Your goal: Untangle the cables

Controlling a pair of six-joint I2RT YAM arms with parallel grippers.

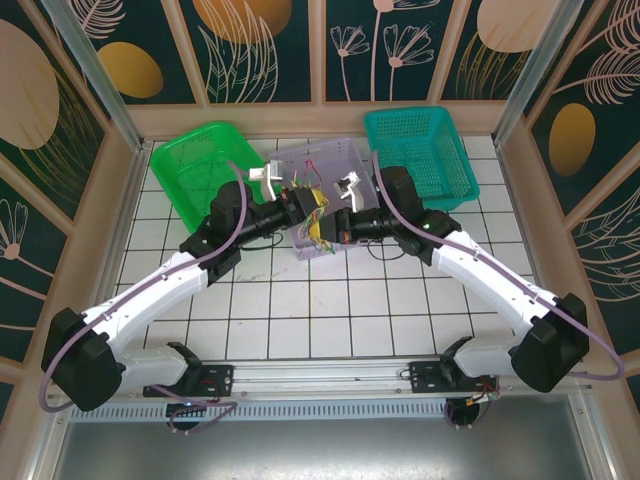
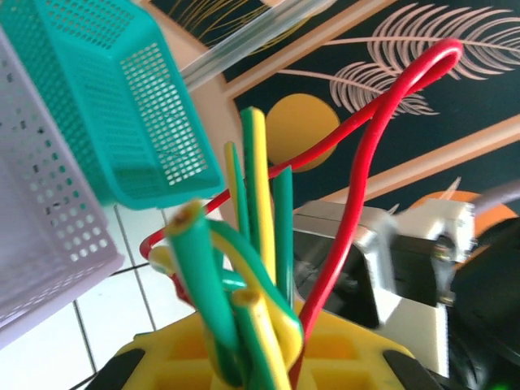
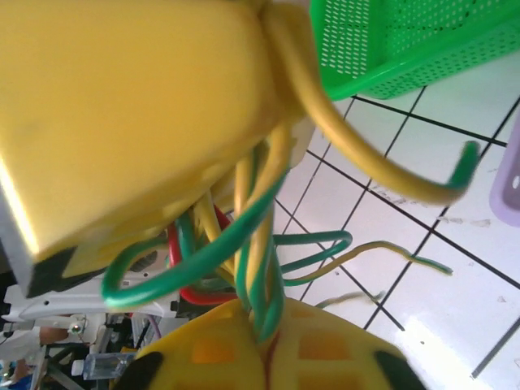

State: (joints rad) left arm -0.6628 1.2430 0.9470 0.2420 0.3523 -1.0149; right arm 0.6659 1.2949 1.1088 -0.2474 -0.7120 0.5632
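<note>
Top view: both arms reach in toward the middle of the tabletop [image 1: 330, 310] and meet nose to nose at the near end of the lavender basket [image 1: 335, 158]. That basket sits at the middle of the far edge. The green basket [image 1: 172, 160] is toward the far left corner and the teal basket [image 1: 405, 113] toward the far right corner.

Cables [image 1: 319, 220]: one bunch of yellow, green and red strands, held between the two tools over the lavender basket's near rim.

Left tool [image 1: 306, 207]: closed on the cables. In the left wrist view the yellow fingers [image 2: 349, 357] pinch the base of the bunch [image 2: 244, 276]. Green-and-yellow ends stick up from the grip. A red cable [image 2: 366, 162] loops high above the rest and runs back down into the same grip. The teal basket [image 2: 122, 97] and lavender basket [image 2: 41, 219] show at that view's left.

Right tool [image 1: 332, 228]: closed on the cables. In the right wrist view the strands [image 3: 256, 244] run down into the pinch between the fingers [image 3: 325, 349]. Several strands loop out sideways above the white tiles. One yellow strand with a green tip [image 3: 390, 183] curves off toward the lavender basket [image 3: 508, 183]. The green basket [image 3: 406, 41] lies beyond.

The two tools sit just beside each other, with only a short stretch of the bunch between them.
</note>
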